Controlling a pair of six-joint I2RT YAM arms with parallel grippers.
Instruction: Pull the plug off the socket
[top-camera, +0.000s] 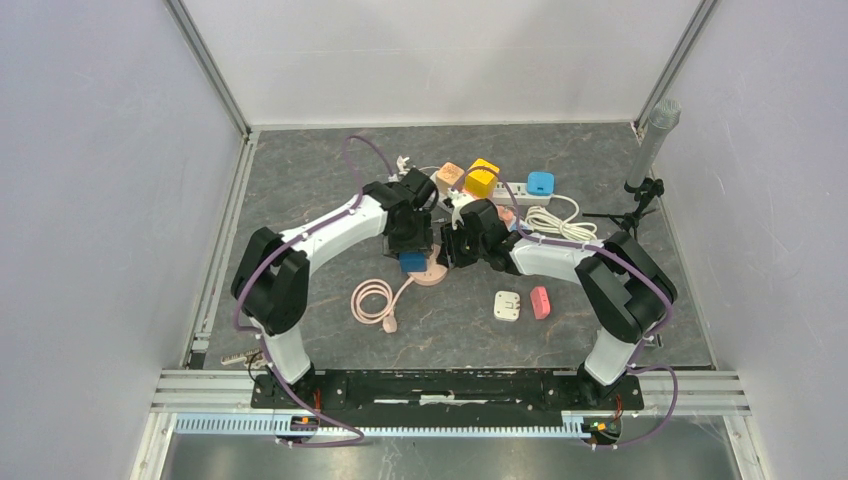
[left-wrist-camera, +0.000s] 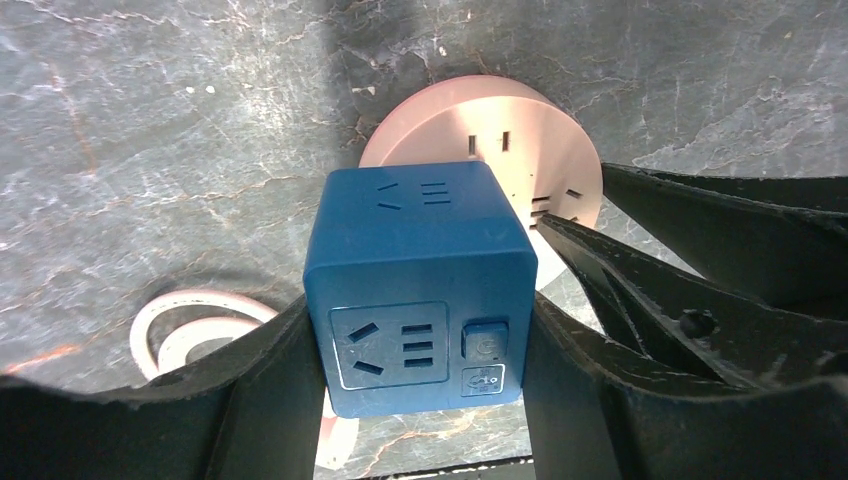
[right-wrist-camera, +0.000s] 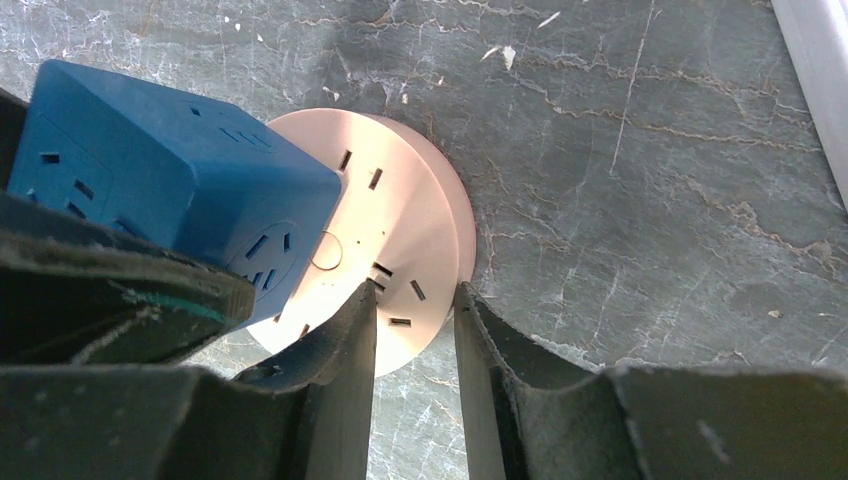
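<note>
A blue cube plug (top-camera: 412, 262) sits at a round pink socket (top-camera: 432, 273) in the middle of the table. My left gripper (top-camera: 410, 248) is shut on the cube's two sides; in the left wrist view the cube (left-wrist-camera: 420, 280) fills the gap of the gripper (left-wrist-camera: 420, 322), above the pink disc (left-wrist-camera: 480, 140). My right gripper (top-camera: 447, 255) is part open around the disc's rim: in the right wrist view it (right-wrist-camera: 415, 295) straddles the edge of the socket (right-wrist-camera: 400, 220), beside the cube (right-wrist-camera: 170, 170). I cannot tell whether the plug's pins still sit in the socket.
The socket's pink cable (top-camera: 372, 298) lies coiled to the near left. A white adapter (top-camera: 507, 305) and a small pink plug (top-camera: 541, 301) lie near right. A yellow cube (top-camera: 482, 177), a blue plug (top-camera: 541, 183) and a white cord (top-camera: 550, 220) sit behind. A grey pole (top-camera: 655, 140) stands far right.
</note>
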